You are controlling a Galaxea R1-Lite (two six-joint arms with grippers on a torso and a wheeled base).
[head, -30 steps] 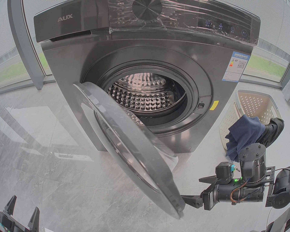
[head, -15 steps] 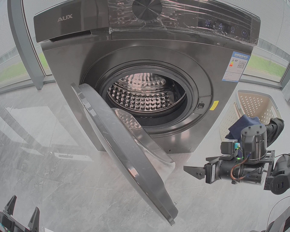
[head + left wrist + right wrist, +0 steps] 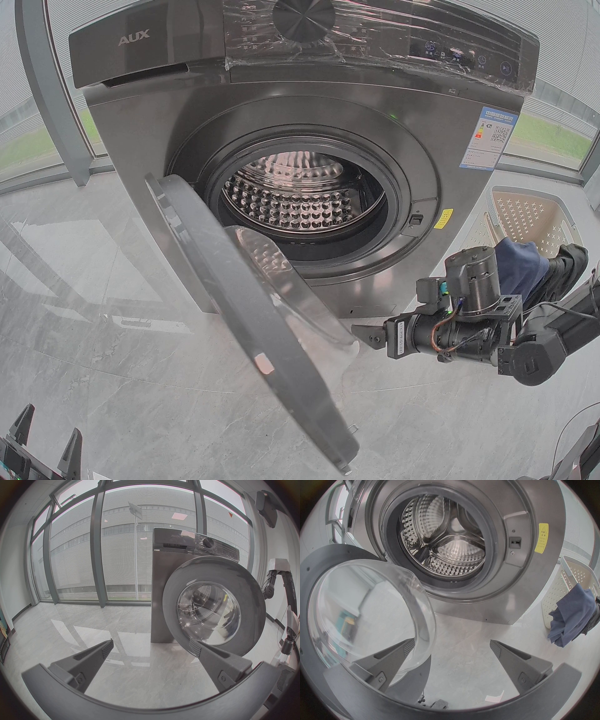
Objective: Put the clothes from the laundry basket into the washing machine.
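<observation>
- My right gripper [image 3: 367, 335] has its fingers spread wide and holds nothing; it hangs low in front of the washing machine [image 3: 300, 106], pointing toward my left.
- My left gripper [image 3: 150, 643] is also wide and empty, low and well off to the left; judged the farther arm for this job.
- Clothes: a blue garment [image 3: 524, 265] draped over the near rim of the laundry basket [image 3: 531, 201], with a dark garment [image 3: 567, 262] just beside it; the basket leans by the machine's right side.
- Key relation: the clothes lie to my right, behind the right wrist, opposite to where the fingers point; I judge the wrist must turn round before any grasp.
- The blue cloth hangs down over the rim; its folded edge is the likeliest pinch point.
- The door [image 3: 250, 312] stands swung out to the left; its glass bulge sits just beside my right fingertips; contact I cannot tell.
- The drum [image 3: 300, 194] gapes with nothing in it; bare floor [image 3: 412, 406] lies between mouth and basket.
</observation>
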